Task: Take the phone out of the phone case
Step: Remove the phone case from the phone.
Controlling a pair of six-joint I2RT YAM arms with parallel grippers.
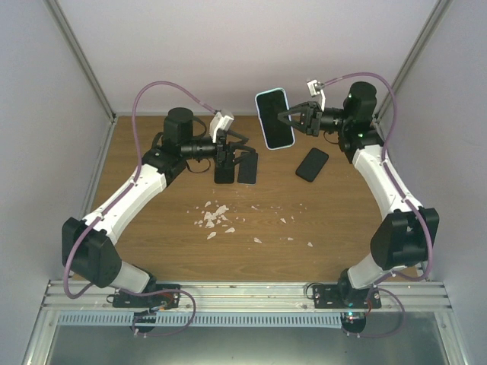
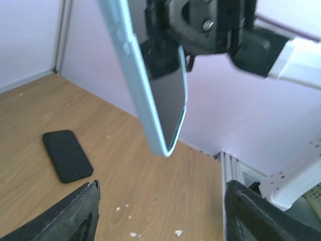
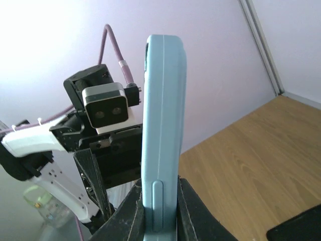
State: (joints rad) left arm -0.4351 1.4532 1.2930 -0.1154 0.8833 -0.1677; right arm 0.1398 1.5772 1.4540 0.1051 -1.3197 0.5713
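Your right pincer (image 3: 159, 203) is pinching the case (image 3: 163, 115). In its wrist view the case stands edge-on between the fingers, so they appear to press on front and back along one long side. The phone (image 1: 275, 122) sits in that case, its dark screen turned toward the left arm. The pair is held aloft over the far part of the tabletop (image 1: 152, 228) and touches nothing else.

The hold looks deliberate, because it leaves the opposite long side and both ends free for the other arm. It may also clamp the phone into the case where the fingers bear.

Your left pincer (image 1: 236, 168) is spread wide and holds nothing. It sits well above the tabletop, apart from the case, and its fingers (image 2: 75, 213) frame the phone from below. I judge the extraction not yet begun. The left would likely need to rise and peel at a free corner.

Further out, a black slab (image 1: 312, 164) lies flat on the tabletop, and white crumbs (image 1: 216, 217) are scattered mid-table.
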